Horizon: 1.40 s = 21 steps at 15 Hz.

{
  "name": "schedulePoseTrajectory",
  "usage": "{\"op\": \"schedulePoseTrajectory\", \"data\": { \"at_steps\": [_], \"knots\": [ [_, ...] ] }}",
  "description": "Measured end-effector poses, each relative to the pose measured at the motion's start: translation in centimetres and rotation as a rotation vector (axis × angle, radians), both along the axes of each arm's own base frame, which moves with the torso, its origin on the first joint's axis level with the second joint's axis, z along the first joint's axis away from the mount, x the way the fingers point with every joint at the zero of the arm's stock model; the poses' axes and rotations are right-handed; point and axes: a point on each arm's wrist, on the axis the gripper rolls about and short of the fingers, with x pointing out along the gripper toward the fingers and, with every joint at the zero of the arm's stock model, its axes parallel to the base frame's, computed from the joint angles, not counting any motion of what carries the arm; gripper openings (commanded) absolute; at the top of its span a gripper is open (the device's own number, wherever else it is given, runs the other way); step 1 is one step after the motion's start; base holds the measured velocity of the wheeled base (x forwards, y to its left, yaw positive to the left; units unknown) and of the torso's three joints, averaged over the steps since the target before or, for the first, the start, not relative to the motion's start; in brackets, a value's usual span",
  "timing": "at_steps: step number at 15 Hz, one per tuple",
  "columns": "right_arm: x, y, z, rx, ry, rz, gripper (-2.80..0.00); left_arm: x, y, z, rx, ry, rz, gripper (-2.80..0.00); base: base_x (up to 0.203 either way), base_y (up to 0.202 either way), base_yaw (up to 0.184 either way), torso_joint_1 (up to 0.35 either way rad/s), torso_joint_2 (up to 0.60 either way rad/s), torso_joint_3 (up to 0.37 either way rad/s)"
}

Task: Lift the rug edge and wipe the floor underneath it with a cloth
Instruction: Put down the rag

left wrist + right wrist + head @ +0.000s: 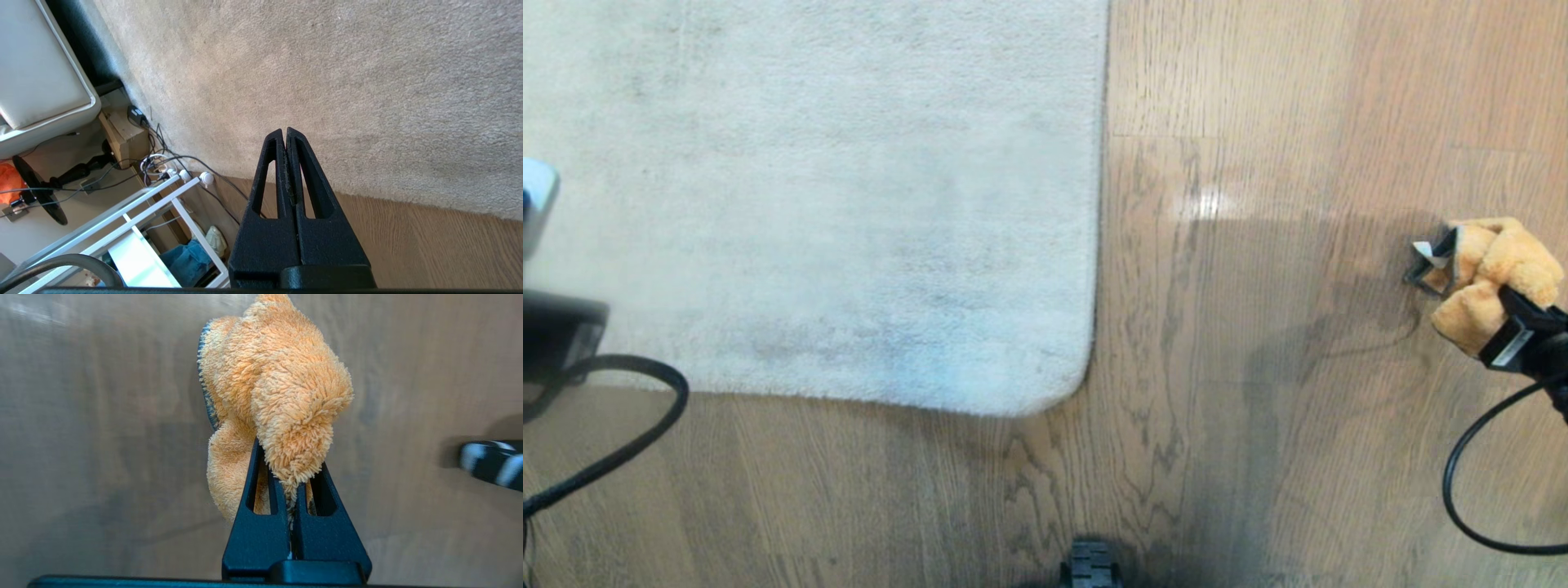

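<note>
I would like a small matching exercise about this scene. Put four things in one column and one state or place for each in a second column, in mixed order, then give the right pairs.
Things:
1. rug edge
2. cloth
3. left gripper
4. floor

States or places:
A. shut, holding nothing, above the rug
B. lying flat, not lifted
C. clamped in the right gripper, off to the right of the rug
D. bare wood planks, to the right of the rug and in front of it

Pairs: 1-B, 2-C, 3-A, 4-D
</note>
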Motion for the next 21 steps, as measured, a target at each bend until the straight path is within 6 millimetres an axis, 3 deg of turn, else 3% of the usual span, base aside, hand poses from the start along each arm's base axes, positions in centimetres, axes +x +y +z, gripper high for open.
{"op": "schedulePoseTrajectory", "data": {
  "at_steps": [9, 21],
  "knots": [
    [0.4, -4.1, -1.2, 0.004, 0.052, -0.113, -2.80, 1.1, -1.2, 0.2, -0.007, 0.007, -0.032, -2.80, 0.000, 0.000, 0.000, 0.000, 0.00, 0.000],
    [1.1, -4.7, -3.0, 0.020, 0.132, -0.063, -2.80, 3.3, -3.3, 0.0, -0.033, -0.011, -0.052, -2.80, 0.000, 0.000, 0.000, 0.000, 0.00, 0.000]
  ]
}}
